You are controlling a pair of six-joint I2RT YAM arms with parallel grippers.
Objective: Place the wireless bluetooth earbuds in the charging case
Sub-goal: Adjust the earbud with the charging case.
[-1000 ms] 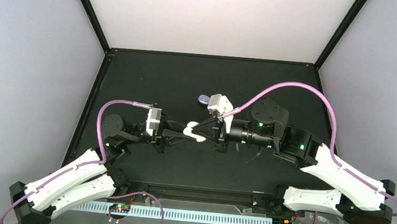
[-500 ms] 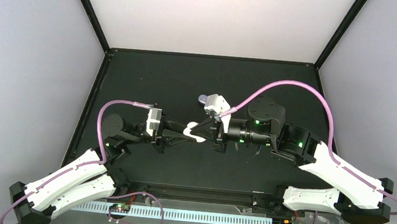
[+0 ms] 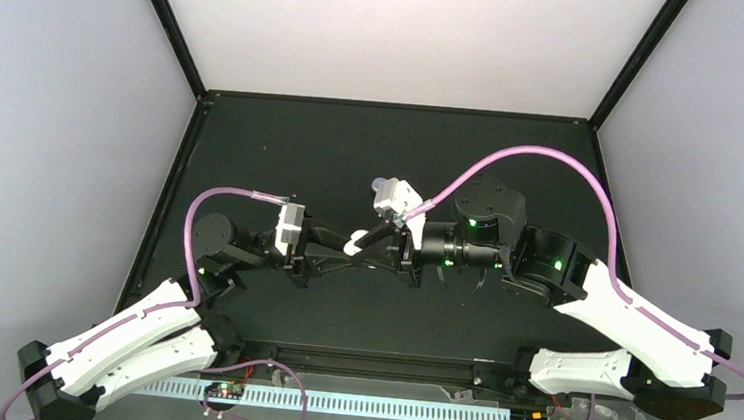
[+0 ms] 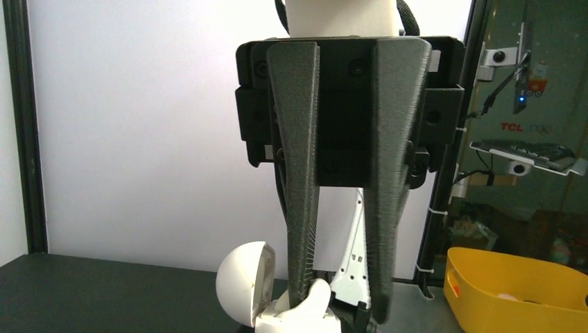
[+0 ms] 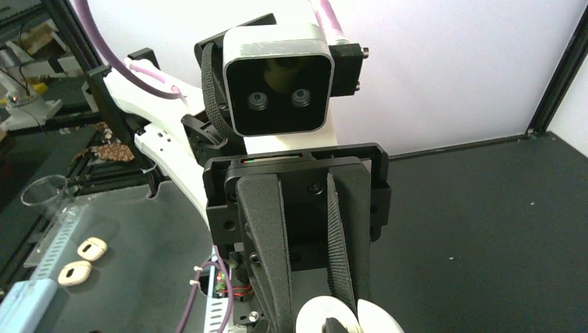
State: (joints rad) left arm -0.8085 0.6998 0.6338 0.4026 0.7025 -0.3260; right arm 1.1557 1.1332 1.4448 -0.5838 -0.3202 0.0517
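The white charging case is held above the black table between the two arms. My left gripper is shut on its base, and in the left wrist view the round lid stands open to the left of my gripper. My right gripper comes in from the right, tips at the case. In the right wrist view that gripper has its jaws slightly apart over the white case, with nothing visible between them. I cannot make out any earbuds at the case.
A purple rounded object lies behind the right wrist camera, mostly hidden. Two small pale ovals and a clear cup sit beyond the table's near edge. A yellow bin stands outside the enclosure.
The right arm has moved left, bringing its tips onto the case, which it now largely covers from above. Its jaws have parted a little. The left arm has stayed still.
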